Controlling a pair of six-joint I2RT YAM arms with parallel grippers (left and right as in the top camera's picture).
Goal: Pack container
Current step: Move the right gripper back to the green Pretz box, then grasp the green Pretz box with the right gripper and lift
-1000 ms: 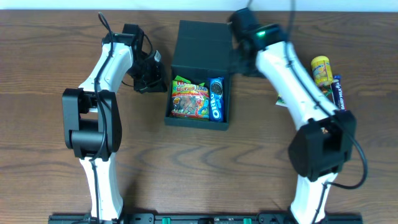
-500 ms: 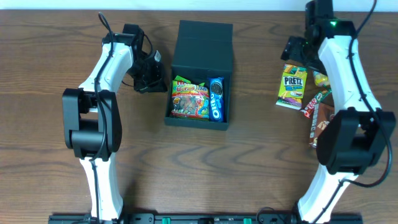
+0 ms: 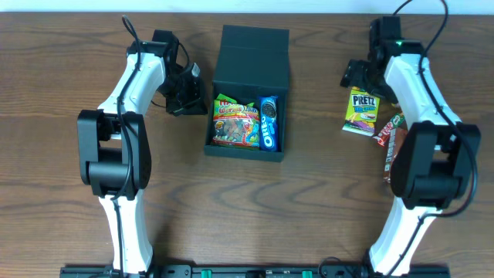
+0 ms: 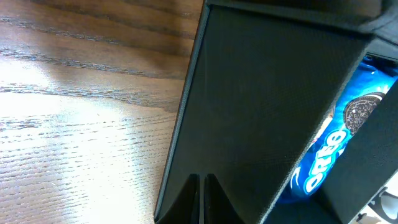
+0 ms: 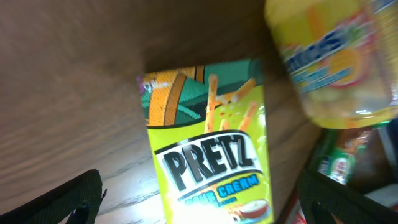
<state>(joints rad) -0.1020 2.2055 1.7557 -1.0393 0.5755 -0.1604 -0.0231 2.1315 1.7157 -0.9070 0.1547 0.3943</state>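
Observation:
The container is a dark box in the middle of the table with its flap lid folded back. Inside lie a colourful gummy packet and a blue Oreo pack. My left gripper is shut and empty, its tips at the container's left outer wall. The Oreo pack shows past that wall in the left wrist view, where the left gripper sits low. My right gripper stands wide open just above a yellow-green Pretz packet. The Pretz packet lies between the right gripper's fingers, untouched.
A yellow snack canister lies right beside the Pretz. Red and brown packets lie at the table's right side, partly under my right arm. The white wall edge runs along the back of the table.
My right arm swung from the container's rear right corner out to the snacks on the right, and its jaws opened wider. The left arm stayed put.

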